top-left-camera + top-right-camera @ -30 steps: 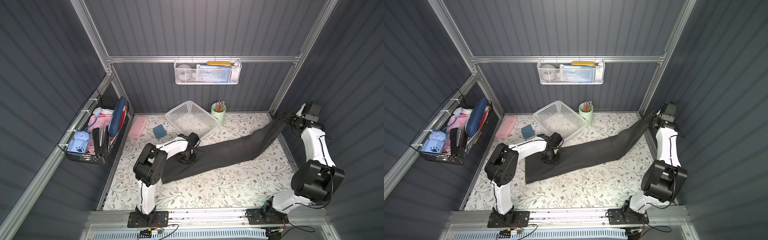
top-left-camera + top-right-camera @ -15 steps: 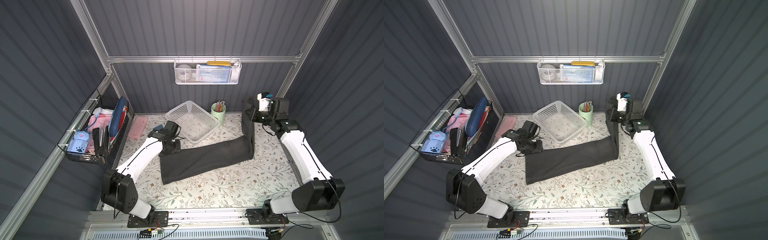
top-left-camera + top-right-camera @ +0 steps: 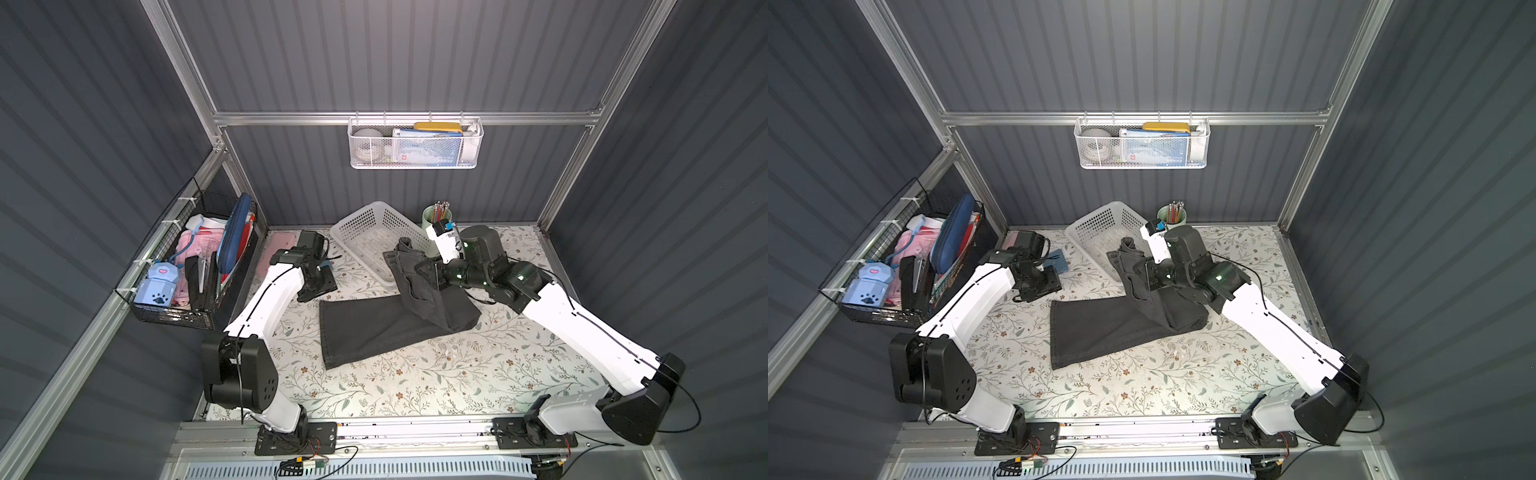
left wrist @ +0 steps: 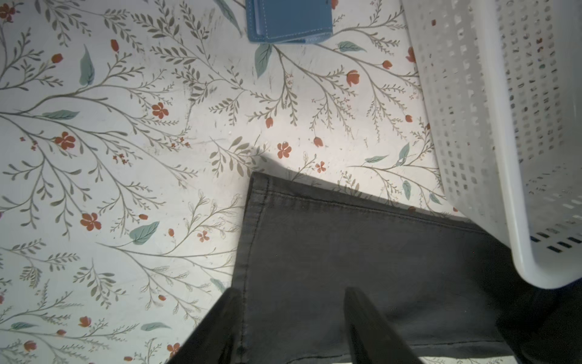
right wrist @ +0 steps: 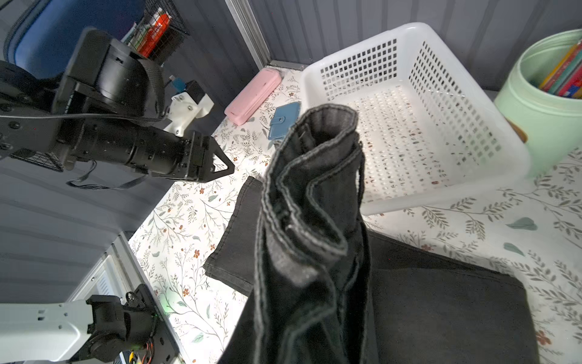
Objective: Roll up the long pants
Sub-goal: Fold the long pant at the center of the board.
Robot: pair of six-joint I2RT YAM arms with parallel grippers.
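Legs of the long pants lie flat at mid-frame; you see your left gripper left of centre, fingers apart and empty. Higher, your right gripper seems clamped on their raised end, by the white basket.

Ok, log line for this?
right gripper: shut on long pants, waist end up | left gripper: open, empty, over hem | roll: not started

White arms w/ blk joints, cables
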